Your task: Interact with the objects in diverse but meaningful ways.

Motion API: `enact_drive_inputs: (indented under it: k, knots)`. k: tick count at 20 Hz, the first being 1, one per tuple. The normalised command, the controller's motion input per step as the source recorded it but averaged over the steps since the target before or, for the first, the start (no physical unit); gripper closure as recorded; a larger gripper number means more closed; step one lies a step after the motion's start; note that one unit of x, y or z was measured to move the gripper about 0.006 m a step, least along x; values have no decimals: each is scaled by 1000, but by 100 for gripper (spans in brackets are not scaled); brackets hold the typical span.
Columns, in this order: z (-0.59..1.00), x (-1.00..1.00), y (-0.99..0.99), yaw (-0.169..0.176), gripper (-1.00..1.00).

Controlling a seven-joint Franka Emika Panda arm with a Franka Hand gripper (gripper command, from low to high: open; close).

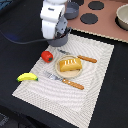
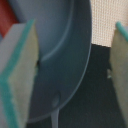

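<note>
My gripper (image 1: 60, 35) hangs open over a round grey pot (image 1: 63, 38) at the far edge of the placemat. In the wrist view the pot's rim (image 2: 70, 45) runs between my two pale, teal-edged fingers (image 2: 17, 75), and neither visibly touches it. A red tomato (image 1: 47, 56) lies just in front of the pot, and something else red shows inside the pot in a corner of the wrist view (image 2: 6, 17). A golden bread loaf (image 1: 70, 64) rests on a small plate (image 1: 61, 71) mid-mat. A yellow banana (image 1: 27, 77) lies at the mat's corner on the exterior view's left.
A knife (image 1: 80, 57) and a fork (image 1: 65, 81) with wooden handles flank the plate on the pale placemat (image 1: 95, 95). Behind stands a toy stove (image 1: 102, 22) with black burners, a second grey pot (image 1: 73, 10) and a bowl (image 1: 122, 17).
</note>
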Motion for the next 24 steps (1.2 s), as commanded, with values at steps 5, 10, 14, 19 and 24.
enact_drive_inputs:
  k: [5,10,14,19,24]
  knots:
    - [790,123,-371,0,-100]
    - [249,497,-677,-6,-100]
    - [66,534,-777,-30,-100]
    - [-25,375,-740,-61,-100]
    - [-163,133,-511,-158,-100]
